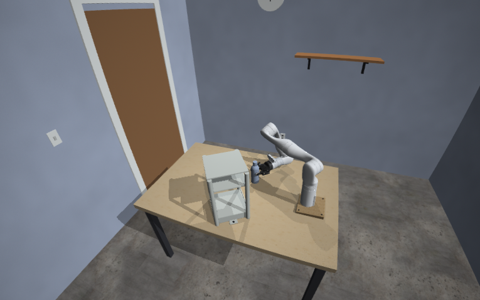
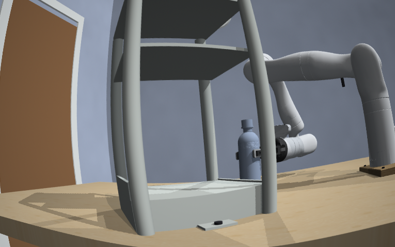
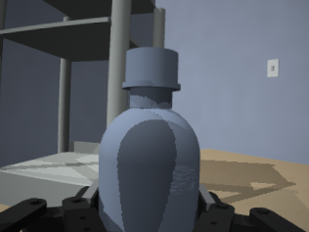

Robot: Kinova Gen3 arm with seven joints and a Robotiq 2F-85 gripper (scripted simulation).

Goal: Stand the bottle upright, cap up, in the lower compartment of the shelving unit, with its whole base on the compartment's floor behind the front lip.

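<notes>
The blue-grey bottle (image 1: 255, 172) stands upright, cap up, on the table just behind the grey shelving unit (image 1: 226, 186). It also shows in the exterior view (image 2: 249, 151) and fills the wrist view (image 3: 151, 156). My gripper (image 2: 248, 154) reaches in level from the right and is shut on the bottle's body, one finger on each side (image 3: 153, 210). The lower compartment's floor (image 2: 199, 186) lies in front of the bottle, behind a raised front lip (image 2: 202, 208). The bottle's base is hidden behind the shelf floor in the exterior view.
The shelving unit has round corner posts (image 2: 262, 122), a middle shelf (image 2: 180, 61) and a top. A small plate with a black knob (image 2: 217, 224) lies on the table in front of the unit. My arm's base (image 1: 310, 208) stands at the right of the table.
</notes>
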